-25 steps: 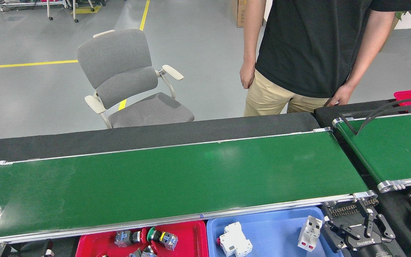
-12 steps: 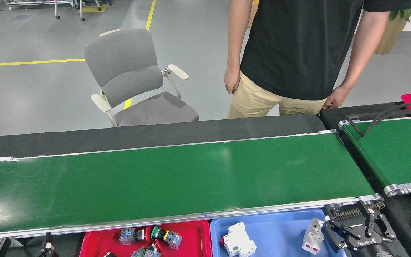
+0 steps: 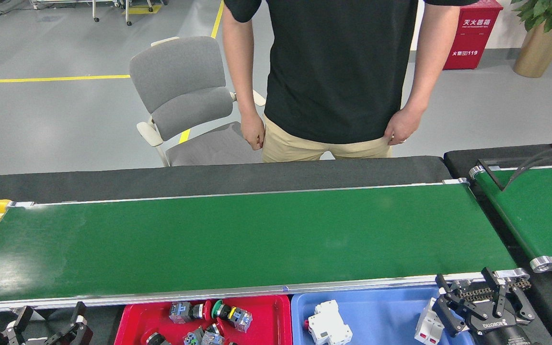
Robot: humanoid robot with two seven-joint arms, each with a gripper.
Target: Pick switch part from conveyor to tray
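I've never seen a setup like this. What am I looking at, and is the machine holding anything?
This is the robot's own head camera, looking down. Its two grippers peek in at the bottom: left, right, both open and empty. The long green belt is the conveyor, with nothing on it now. Nearer the robot sit a red tray of push-button switches and a blue tray holding white breakers. A person stands beyond the belt beside a chair.
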